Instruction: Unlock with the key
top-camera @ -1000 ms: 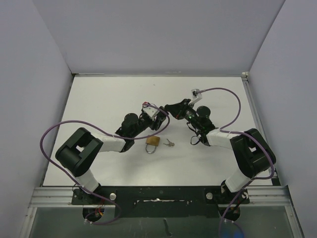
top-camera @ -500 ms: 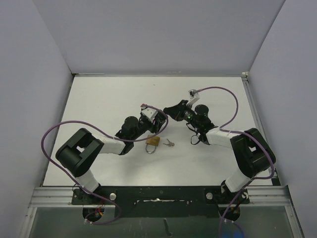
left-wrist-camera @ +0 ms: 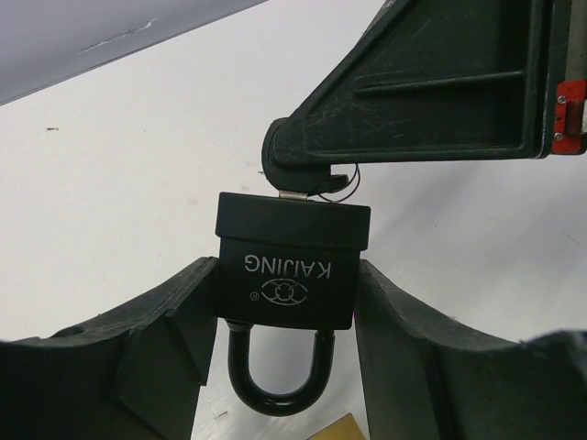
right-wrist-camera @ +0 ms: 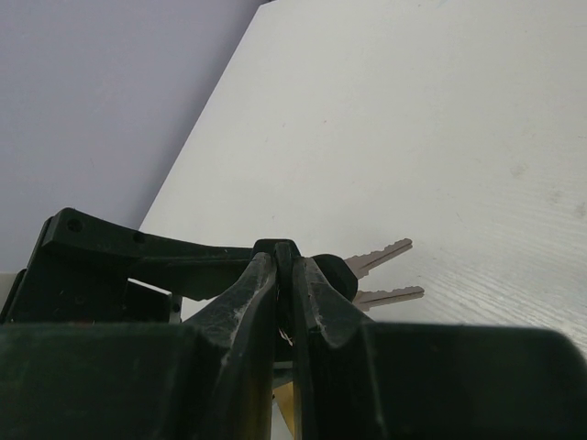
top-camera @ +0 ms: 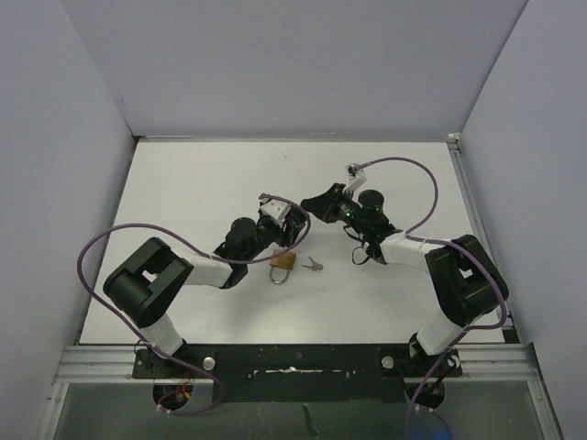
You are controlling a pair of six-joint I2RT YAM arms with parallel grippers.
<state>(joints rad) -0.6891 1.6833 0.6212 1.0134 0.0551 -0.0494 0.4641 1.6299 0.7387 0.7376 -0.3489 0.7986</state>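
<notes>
Observed: the left jaws are clamped on the flat sides of a black square-bodied padlock (left-wrist-camera: 289, 270), which is held clear of the white tabletop (top-camera: 183, 183). Its shackle points back toward that wrist, and as far as can be seen both legs are seated. The right jaws are pressed together on a black-headed silver key (left-wrist-camera: 295, 193). Its blade meets the padlock's keyway face directly ahead of the left jaws. Two spare keys (right-wrist-camera: 383, 255) hang just beyond the right jaws. A brass padlock (top-camera: 282, 264) and a small key bunch (top-camera: 314, 267) lie on the tabletop beneath the left jaws, apart from both arms.

Risks: the turn is probably the next step. If the right wrist rotates off the keyway's axis, the blade may bind, or the thin head may slip between the jaws. The padlock body is held by friction only and may twist with the key.

Change: compared with a second ago, both jaws have drifted together slightly downward. The brass padlock lies where it was.
</notes>
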